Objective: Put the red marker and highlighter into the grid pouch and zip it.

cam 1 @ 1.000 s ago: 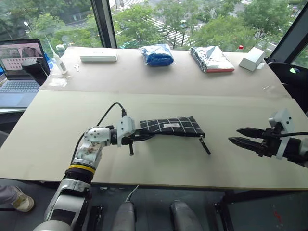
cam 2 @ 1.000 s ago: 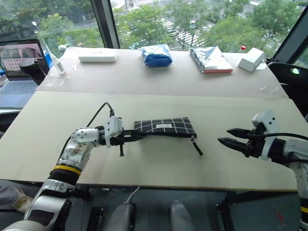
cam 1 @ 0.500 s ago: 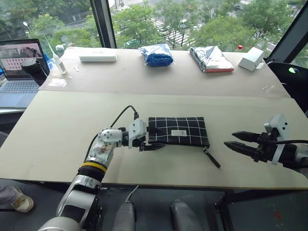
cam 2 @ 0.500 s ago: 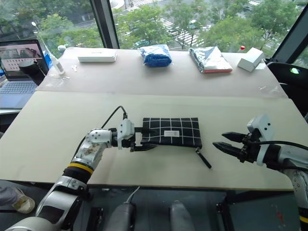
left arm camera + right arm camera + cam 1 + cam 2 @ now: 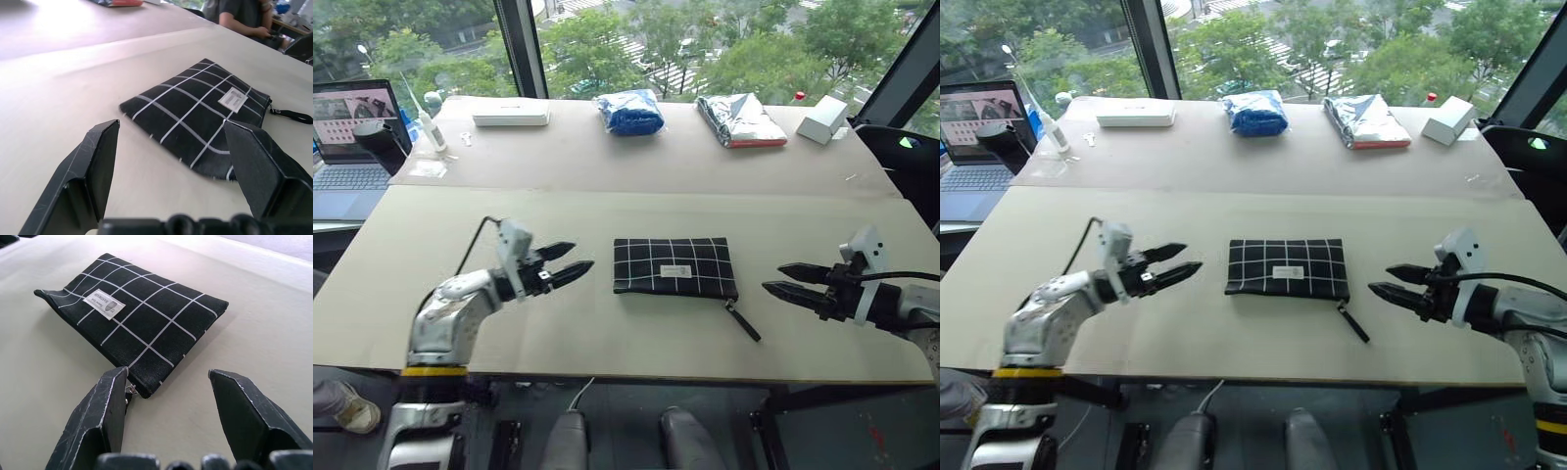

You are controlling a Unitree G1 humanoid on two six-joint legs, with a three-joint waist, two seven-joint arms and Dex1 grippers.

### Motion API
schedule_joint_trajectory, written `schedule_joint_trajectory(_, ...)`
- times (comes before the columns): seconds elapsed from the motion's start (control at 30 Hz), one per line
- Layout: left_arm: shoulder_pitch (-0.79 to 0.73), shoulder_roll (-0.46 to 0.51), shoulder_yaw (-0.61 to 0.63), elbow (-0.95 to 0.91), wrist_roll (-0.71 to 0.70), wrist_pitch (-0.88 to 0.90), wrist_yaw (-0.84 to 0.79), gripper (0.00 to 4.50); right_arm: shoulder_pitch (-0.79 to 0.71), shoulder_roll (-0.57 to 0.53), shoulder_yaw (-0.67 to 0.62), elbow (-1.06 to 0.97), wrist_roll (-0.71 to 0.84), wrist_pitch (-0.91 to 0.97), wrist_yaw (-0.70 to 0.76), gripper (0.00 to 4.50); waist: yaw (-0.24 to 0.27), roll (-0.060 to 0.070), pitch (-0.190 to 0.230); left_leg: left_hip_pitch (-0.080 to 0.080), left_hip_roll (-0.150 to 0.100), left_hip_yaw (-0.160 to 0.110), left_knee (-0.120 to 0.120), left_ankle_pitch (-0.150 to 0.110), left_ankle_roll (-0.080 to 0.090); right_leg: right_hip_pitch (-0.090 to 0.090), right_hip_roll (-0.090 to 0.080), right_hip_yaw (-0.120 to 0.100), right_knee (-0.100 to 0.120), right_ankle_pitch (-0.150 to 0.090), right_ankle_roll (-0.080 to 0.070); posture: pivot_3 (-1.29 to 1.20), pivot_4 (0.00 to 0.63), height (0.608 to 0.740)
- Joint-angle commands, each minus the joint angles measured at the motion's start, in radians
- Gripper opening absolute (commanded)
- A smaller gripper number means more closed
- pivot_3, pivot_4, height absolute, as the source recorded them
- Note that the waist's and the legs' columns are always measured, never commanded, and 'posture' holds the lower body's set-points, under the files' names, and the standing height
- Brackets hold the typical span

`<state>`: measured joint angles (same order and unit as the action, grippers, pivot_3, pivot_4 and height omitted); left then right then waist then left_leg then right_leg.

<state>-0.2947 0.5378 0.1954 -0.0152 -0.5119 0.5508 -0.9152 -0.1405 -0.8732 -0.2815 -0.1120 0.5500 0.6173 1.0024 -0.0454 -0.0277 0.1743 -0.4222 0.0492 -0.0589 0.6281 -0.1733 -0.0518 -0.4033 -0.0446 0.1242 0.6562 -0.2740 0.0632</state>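
Pouch (image 5: 674, 266) flat on the near table (image 5: 607, 211), label up, zip strap (image 5: 744, 322) trailing off its right corner toward the robot. Neither pen shows anywhere on the table, so they are probably inside already; whether the zip is run fully shut is hard to tell from these angles, though no gap shows along the edges. The left gripper (image 5: 570, 266) hangs just left of the pouch with its fingers spread and nothing between them. The right gripper (image 5: 787, 281) sits to the right of the pouch, near the strap, jaws likewise apart and empty. If the zip needs finishing, the sound way is to pin the left end of the fabric with one gripper and draw the strap with the other, straight along the seam, so the pouch does not slide or bunch.
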Motion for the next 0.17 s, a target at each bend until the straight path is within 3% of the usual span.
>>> schedule_joint_trajectory(0.03,0.04,0.026,0.063,-0.085,-0.052,0.038,0.035,3.65,-0.038,0.005,0.012,0.021,-0.011,-0.036,0.009,2.98,0.005,0.0,0.0,0.0,0.0,0.0,0.0,0.0,0.0,0.0,0.0,0.0,0.0,0.0,0.0,0.0,0.15,0.74)
schedule_joint_trajectory(0.17,0.071,0.02,0.074,-0.113,-0.063,0.045,0.069,3.65,-0.058,0.008,0.035,0.046,-0.019,-0.046,0.015,2.98,0.009,0.0,0.0,0.0,0.0,0.0,0.001,0.0,0.0,0.001,0.0,0.0,-0.001,0.0,0.0,0.0,0.15,0.74)
